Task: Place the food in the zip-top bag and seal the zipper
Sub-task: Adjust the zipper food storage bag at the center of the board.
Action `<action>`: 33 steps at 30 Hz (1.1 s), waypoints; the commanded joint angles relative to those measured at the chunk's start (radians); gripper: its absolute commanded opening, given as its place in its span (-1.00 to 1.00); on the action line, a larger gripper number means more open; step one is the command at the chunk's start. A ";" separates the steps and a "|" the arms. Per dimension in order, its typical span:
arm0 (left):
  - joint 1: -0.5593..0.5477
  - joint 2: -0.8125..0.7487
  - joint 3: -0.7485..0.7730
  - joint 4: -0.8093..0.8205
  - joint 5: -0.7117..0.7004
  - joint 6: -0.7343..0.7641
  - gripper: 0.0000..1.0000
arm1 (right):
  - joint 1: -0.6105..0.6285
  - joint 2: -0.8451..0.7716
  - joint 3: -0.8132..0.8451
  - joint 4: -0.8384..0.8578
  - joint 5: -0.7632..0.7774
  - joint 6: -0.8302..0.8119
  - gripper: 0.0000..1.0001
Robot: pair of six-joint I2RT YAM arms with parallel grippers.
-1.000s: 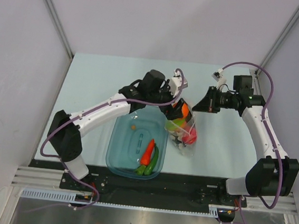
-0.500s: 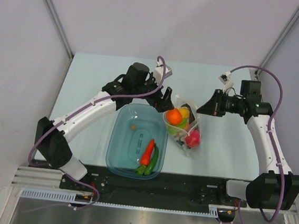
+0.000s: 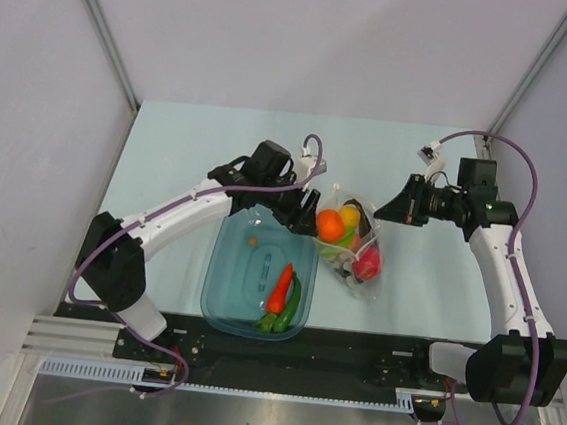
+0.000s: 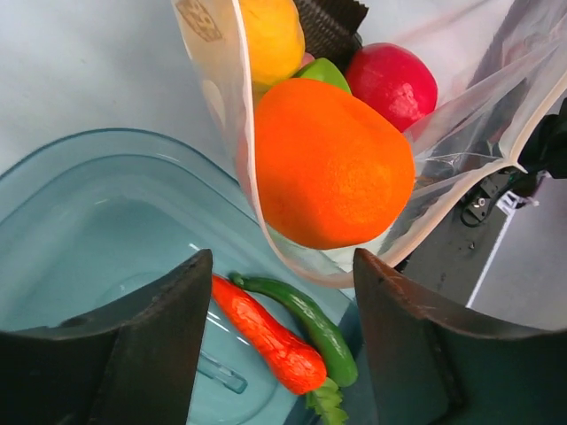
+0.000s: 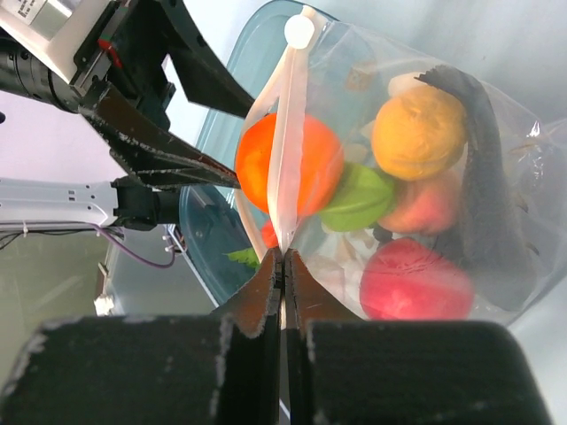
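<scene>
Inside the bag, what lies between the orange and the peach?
The green starfruit sits between the orange and the peach, seen in the right wrist view.

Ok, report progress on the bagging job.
Done: orange, lemon and red fruit sit inside the zip-top bag. In hand: right gripper pinches its mouth edge; left gripper open, empty. Left: carrot and green pepper lie in the tub; zipper unsealed.

Nothing legible; the zip-top bag [image 4: 469, 115] carries a brown emblem [image 4: 199, 19], possibly print, unreadable
</scene>
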 commanded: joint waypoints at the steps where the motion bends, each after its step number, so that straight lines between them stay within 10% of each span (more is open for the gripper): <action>1: -0.001 -0.001 0.005 0.058 0.063 -0.023 0.19 | -0.004 -0.026 -0.001 0.041 -0.032 0.014 -1.00; 9: -0.044 0.086 0.245 0.083 0.088 0.004 -1.00 | -0.004 -0.049 -0.013 0.036 -0.032 0.003 -1.00; 15: -0.118 0.124 0.482 0.008 0.083 0.086 -1.00 | -0.068 -0.135 0.050 -0.051 -0.020 -0.036 -1.00; 26: -0.094 0.169 0.413 -0.030 -0.050 0.169 -1.00 | -0.079 -0.228 -0.050 -0.117 0.066 -0.055 -1.00; 33: -0.043 0.163 0.383 0.026 0.120 0.081 -1.00 | -0.093 -0.247 -0.125 -0.135 0.136 -0.077 -1.00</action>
